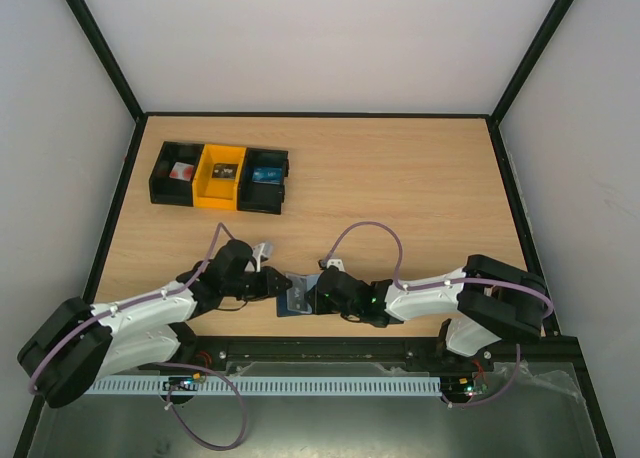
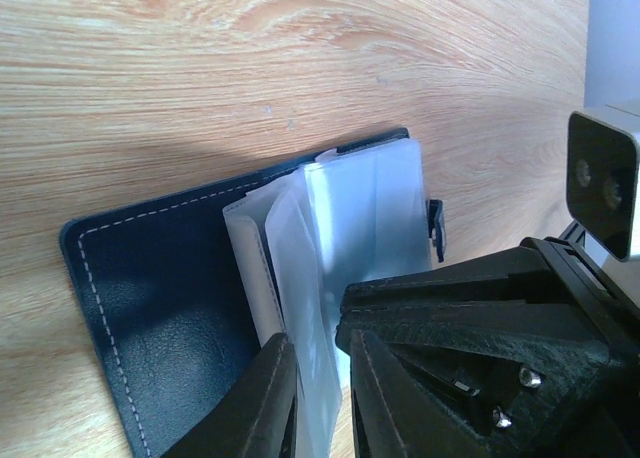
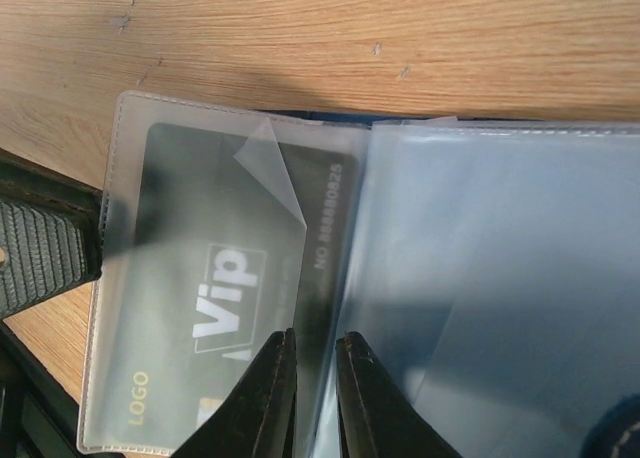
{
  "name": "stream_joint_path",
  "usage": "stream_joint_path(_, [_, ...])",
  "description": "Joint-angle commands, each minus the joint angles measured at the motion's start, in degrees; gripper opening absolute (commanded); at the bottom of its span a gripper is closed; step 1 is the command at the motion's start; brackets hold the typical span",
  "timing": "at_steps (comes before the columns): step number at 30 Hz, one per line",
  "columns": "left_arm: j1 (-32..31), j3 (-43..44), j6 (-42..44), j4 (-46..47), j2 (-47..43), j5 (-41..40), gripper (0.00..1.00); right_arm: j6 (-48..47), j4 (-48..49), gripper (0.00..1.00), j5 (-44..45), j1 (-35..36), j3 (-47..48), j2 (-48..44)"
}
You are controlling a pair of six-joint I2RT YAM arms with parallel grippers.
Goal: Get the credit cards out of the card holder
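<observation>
Overhead view: both arms meet at the card holder near the table's front edge.

I see the left gripper [image 1: 281, 284] and the right gripper [image 1: 314, 296] closing in from either side on the dark card holder [image 1: 297, 300], which lies on the wooden table [image 1: 400, 178] with a pale patch showing; their jaws I cannot read from here. Well apart, far left, three bins touch in a row: black bin [image 1: 172, 174], yellow bin [image 1: 220, 176], second black bin [image 1: 266, 180], each holding something small.
</observation>
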Motion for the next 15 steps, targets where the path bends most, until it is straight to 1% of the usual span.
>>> stream_joint_path(1, [-0.3,0.5,-0.9,0.6,-2.0,0.4,0.18,-0.1,1.0,0.13,2.2,0.5,-0.3,-1.6])
stream_joint_path(5, [-0.3,0.5,-1.1,1.0,-2.0,0.3,0.18,-0.1,0.9,0.13,2.1,0.5,-0.2,-1.7])
stream_joint_path(15, [-1.0,0.4,-2.2,4.4,1.4,1.5,0.21,0.0,0.3,0.13,3.3,0.5,-0.6,-3.8])
